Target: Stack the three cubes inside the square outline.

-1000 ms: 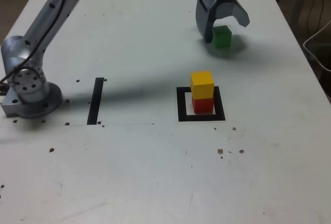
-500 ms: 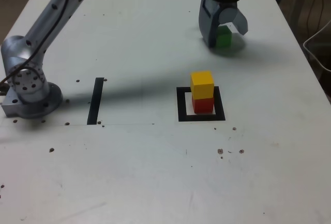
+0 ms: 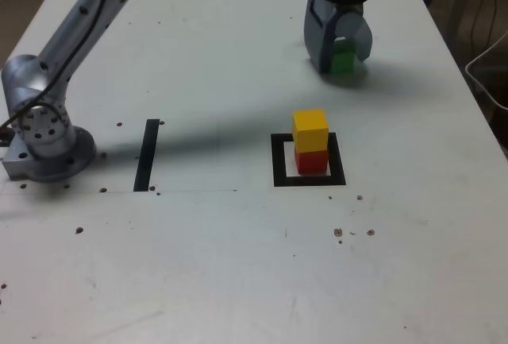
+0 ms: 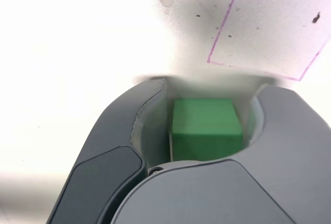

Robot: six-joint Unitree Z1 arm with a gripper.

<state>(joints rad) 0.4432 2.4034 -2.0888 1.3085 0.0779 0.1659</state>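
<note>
Near the counter's far edge my jaws sit closed around the green cube (image 3: 343, 61), presumably for lifting it onto the yellow cube (image 3: 309, 129) stacked on the red cube (image 3: 313, 161) inside the square outline (image 3: 279, 161).

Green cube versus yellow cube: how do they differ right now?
The green cube sits on the bare table far from the square outline; the yellow cube rests on the red cube inside it. The green cube sits between the gripper jaws, which have closed in around it; the yellow cube stands free, untouched. They share a similar size and blocky shape.
</note>
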